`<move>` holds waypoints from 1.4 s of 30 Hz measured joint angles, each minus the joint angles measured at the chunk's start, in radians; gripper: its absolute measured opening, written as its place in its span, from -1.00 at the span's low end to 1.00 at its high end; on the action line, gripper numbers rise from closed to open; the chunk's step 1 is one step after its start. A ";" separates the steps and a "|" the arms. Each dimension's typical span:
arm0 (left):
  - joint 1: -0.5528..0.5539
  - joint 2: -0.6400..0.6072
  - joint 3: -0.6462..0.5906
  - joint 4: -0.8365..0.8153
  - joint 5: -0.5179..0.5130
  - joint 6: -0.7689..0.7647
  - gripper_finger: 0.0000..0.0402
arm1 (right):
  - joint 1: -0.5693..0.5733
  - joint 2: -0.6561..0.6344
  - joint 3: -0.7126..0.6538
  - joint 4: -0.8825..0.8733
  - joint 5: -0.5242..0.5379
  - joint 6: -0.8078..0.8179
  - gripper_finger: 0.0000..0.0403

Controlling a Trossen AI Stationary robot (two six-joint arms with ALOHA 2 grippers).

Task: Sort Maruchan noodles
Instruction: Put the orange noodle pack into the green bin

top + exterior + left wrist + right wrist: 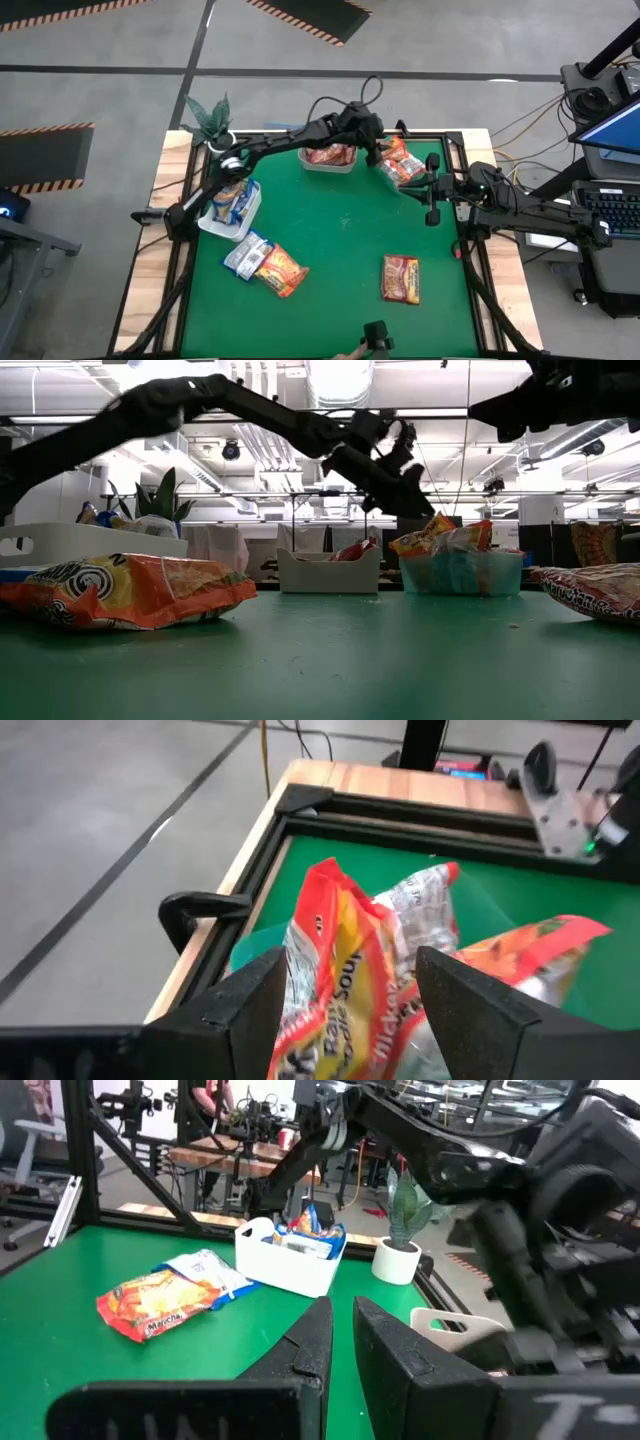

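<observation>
My left gripper [378, 145] [350, 960] is open over the teal tub [460, 572] at the table's far right. An orange-yellow Maruchan packet [335, 970] stands on end in that tub between the two fingers, among other orange packets [402, 163]. My right gripper [425, 190] [342, 1305] is shut and holds nothing, level above the table's right side. Loose on the green mat lie a blue-and-white packet [246, 254], an orange packet [283, 270] and a dark red packet [400, 278]. My left gripper's fingers [250, 1005] stand on either side of the orange packet's upper end [320, 895], coming from above at a slant. Whether either finger touches the packet I cannot tell.
A white tub [228, 225] with blue packets stands at the left. A white tub [330, 160] with dark red packets stands at the far middle. A potted plant [212, 122] is at the far left corner. A black raised frame [300, 800] borders the mat.
</observation>
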 joint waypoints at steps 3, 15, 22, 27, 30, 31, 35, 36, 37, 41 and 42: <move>0.000 0.085 0.149 -0.087 -0.002 0.028 -0.03 | 0.000 0.002 0.000 -0.016 0.000 0.001 -0.84; 0.007 0.068 0.056 0.018 -0.043 -0.058 -0.15 | 0.002 0.002 -0.001 -0.034 0.000 -0.002 -0.84; 0.008 0.099 0.069 0.009 -0.056 -0.101 -0.16 | 0.002 0.002 0.001 -0.036 0.000 -0.009 -0.84; 0.008 0.096 0.068 -0.010 -0.056 -0.166 -0.18 | 0.002 0.001 0.004 -0.036 0.000 -0.019 -0.84; 0.008 0.099 0.066 -0.020 -0.056 -0.166 -0.26 | 0.002 0.002 0.004 -0.036 0.000 -0.021 -0.84; 0.008 0.098 0.067 -0.020 -0.056 -0.166 -0.30 | 0.002 0.002 0.004 -0.036 0.000 -0.022 -0.84; 0.008 0.097 0.067 -0.050 -0.057 -0.173 -0.56 | 0.002 0.002 0.004 -0.036 0.001 -0.028 -0.84; 0.008 0.097 0.067 -0.059 -0.057 -0.178 -0.65 | 0.002 0.002 0.004 -0.036 0.001 -0.031 -0.84; 0.008 0.097 0.067 -0.061 -0.056 -0.184 -0.74 | 0.002 0.002 0.004 -0.036 0.006 -0.032 -0.84; 0.008 0.097 0.084 -0.060 -0.059 -0.255 -0.96 | 0.002 0.002 0.004 -0.036 0.008 -0.036 -0.84; 0.008 0.097 0.087 -0.055 -0.073 -0.265 -0.96 | 0.002 0.002 0.004 -0.036 0.008 -0.036 -0.84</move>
